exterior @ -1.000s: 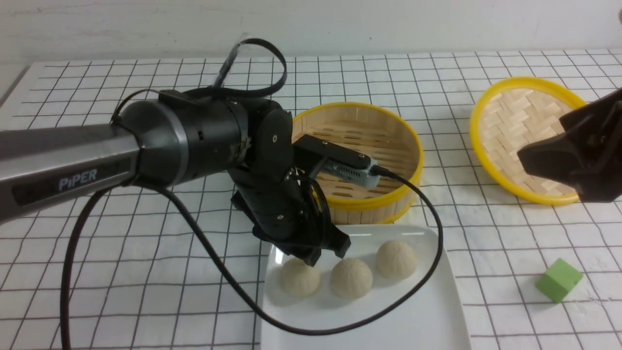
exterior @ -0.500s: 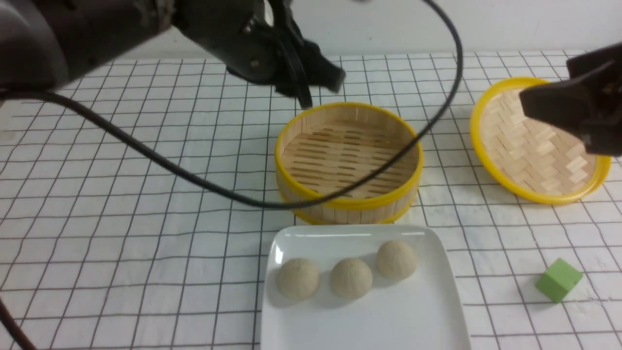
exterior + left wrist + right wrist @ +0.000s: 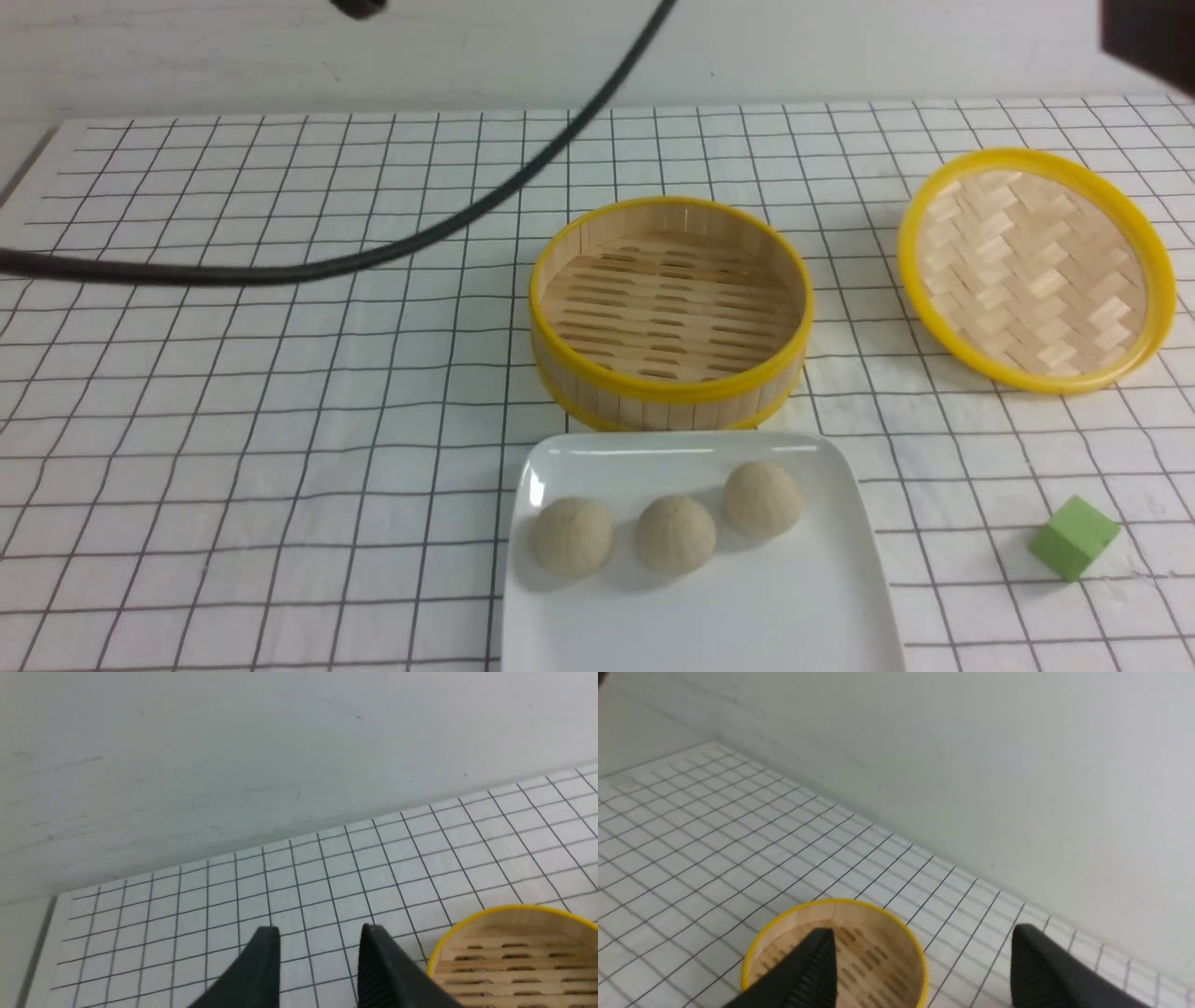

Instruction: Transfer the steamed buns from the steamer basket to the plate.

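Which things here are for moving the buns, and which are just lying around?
For the job:
buns, all three on the plate
plate
basket, nothing in it

Just lying about:
lid
green block

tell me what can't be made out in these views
- Front view: plate, near edge cut off by the frame's bottom.
- Front view: left tool all but beyond the top edge; mostly its cable shows.
- Left wrist view: steamer basket cut by the frame's corner.
- Right wrist view: right tool, whose fingers hide part of the basket floor.
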Controlling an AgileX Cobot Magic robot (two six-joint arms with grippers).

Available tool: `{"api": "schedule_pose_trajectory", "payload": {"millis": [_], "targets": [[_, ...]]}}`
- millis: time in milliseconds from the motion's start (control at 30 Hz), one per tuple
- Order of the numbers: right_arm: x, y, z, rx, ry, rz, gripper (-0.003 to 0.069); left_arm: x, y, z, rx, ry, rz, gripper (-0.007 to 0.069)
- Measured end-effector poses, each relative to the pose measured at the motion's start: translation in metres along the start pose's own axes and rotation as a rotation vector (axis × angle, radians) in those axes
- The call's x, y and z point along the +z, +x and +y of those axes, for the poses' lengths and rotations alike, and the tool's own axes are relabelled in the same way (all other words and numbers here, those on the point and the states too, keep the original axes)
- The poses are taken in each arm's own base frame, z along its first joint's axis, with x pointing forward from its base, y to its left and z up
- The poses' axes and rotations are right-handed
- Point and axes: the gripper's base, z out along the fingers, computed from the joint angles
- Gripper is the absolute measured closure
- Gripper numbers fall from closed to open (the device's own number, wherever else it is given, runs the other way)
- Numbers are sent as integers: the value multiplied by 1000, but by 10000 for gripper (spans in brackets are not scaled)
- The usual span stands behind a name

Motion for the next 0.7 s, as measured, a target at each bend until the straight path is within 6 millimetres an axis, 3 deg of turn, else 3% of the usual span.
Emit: {"api": "schedule_pose_trajectory", "payload": {"millis": [200,333,367,433,467,533,700], "targets": [[-61,-14,-4,-6,48,-152,165,-34,-9,21,-34,-19,-69,393],[-133,-10,-4,42,63,-251,165,-50,-12,30,-52,-23,-102,392],[-140,-8,-4,43,63,-255,165,-51,-12,31,-53,-23,-104,392],[-182,6,-1,64,52,-272,165,-54,-12,32,-57,-24,-109,392],[-185,8,0,67,50,-273,165,-54,-12,32,-57,-24,-110,392],[-222,27,5,84,26,-305,165,-54,-12,32,-61,-20,-110,391],[-248,62,12,56,24,-317,165,-54,-12,28,-97,30,-108,388]]}}
